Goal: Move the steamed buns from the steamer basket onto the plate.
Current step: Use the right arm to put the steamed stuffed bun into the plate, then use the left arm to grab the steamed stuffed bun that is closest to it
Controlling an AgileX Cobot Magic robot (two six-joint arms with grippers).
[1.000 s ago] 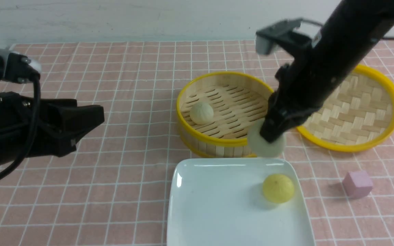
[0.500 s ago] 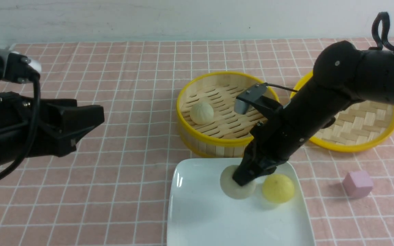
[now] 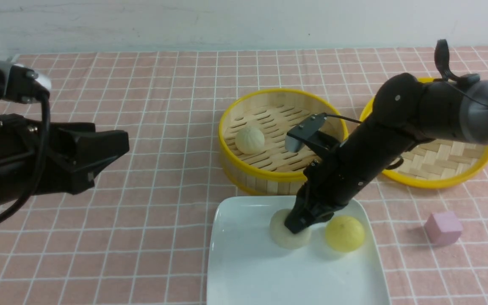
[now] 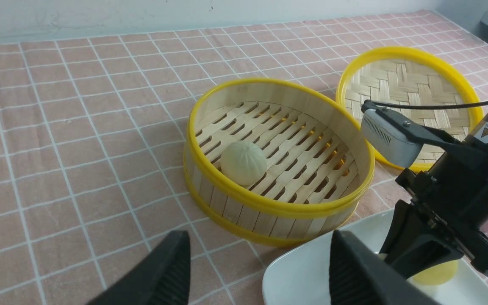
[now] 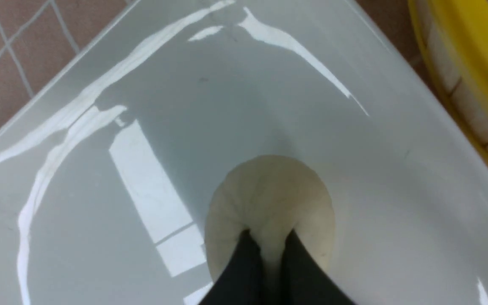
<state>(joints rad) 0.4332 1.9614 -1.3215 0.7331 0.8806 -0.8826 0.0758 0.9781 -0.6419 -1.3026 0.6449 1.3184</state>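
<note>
Your white plate [image 3: 244, 271] at the bottom centre of the front view is glossy and glazed, throwing bright streaks. On it, the pale beige bun [image 3: 280, 239] looks matt and finely pleated, and the yellow bun [image 3: 345, 233] smooth. Above, the steamer basket [image 3: 269, 182] is bare pale bamboo slats with smooth yellow rims. The tablecloth [image 3: 163, 106] is matt pink checked fabric; the pink cube [image 3: 443, 228] at lower right looks dull.
</note>
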